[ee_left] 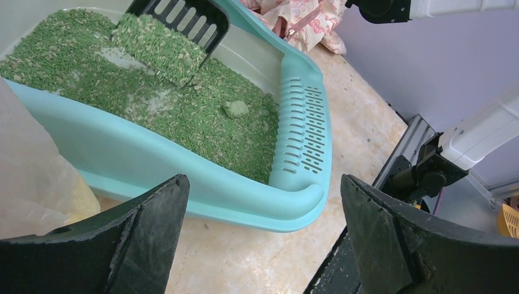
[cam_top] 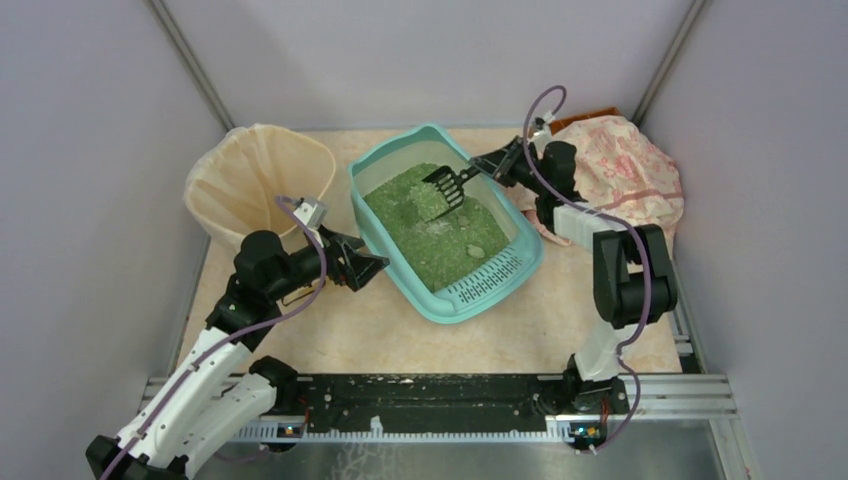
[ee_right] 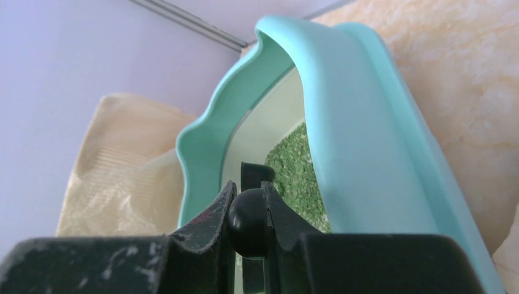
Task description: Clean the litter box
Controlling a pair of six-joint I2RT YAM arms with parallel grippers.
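Observation:
The teal litter box [cam_top: 376, 170] sits mid-table, its slotted grate [cam_top: 487, 280] at the near end, green granules [cam_top: 440, 235] inside. A pale clump [cam_top: 473, 251] lies on the granules near the grate and also shows in the left wrist view [ee_left: 235, 109]. My right gripper [cam_top: 488, 166] is shut on the handle of a black slotted scoop [cam_top: 447, 186]; the handle end [ee_right: 248, 214] sits between the jaws. The scoop [ee_left: 183, 21] holds a heap of granules above the litter. My left gripper [cam_top: 375, 262] is open and empty beside the box's left wall [ee_left: 153, 165].
A beige bag-lined bin [cam_top: 258, 178] stands left of the litter box, behind my left arm. A pink floral cloth bundle [cam_top: 625, 170] lies at the back right, next to my right arm. A black rail [cam_top: 420, 400] runs along the near edge.

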